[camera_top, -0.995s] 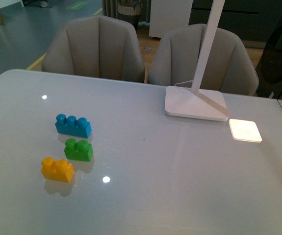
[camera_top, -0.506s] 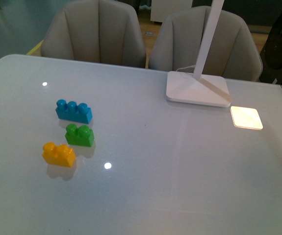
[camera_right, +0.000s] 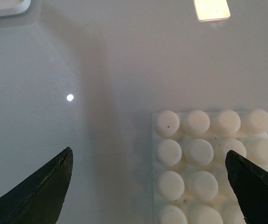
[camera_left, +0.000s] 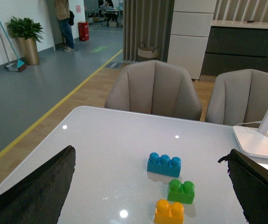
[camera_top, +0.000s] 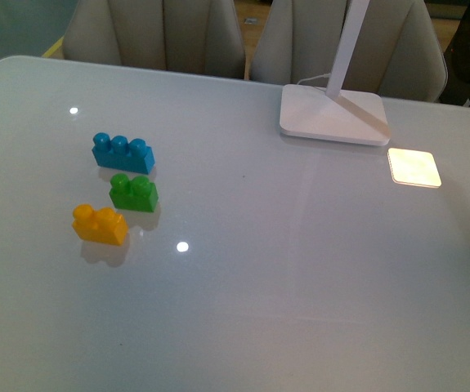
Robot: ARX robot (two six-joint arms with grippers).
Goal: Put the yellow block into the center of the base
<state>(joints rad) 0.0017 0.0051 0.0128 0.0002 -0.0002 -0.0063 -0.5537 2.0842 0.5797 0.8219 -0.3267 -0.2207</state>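
Note:
The yellow block [camera_top: 100, 224] lies on the white table at the left, nearest me in a row with a green brick [camera_top: 134, 193] and a blue brick [camera_top: 123, 153]. Neither arm shows in the front view, and the base is outside it. My left gripper [camera_left: 150, 151] hangs open above the table, and the yellow block [camera_left: 169, 211] lies between and below its dark fingers [camera_left: 36, 191]. My right gripper [camera_right: 148, 155] is open right over the studded white base [camera_right: 199, 151], which lies flat toward one finger [camera_right: 257, 189]. Nothing is held.
A white lamp foot [camera_top: 333, 113] with a slanted stem stands at the back right, and a bright patch of light [camera_top: 414, 167] lies beside it. Two grey chairs [camera_left: 154, 91] stand behind the table's far edge.
The front view has tilted downward: bricks, lamp foot and light patch all sit higher in the picture. The bricks keep their places relative to each other.

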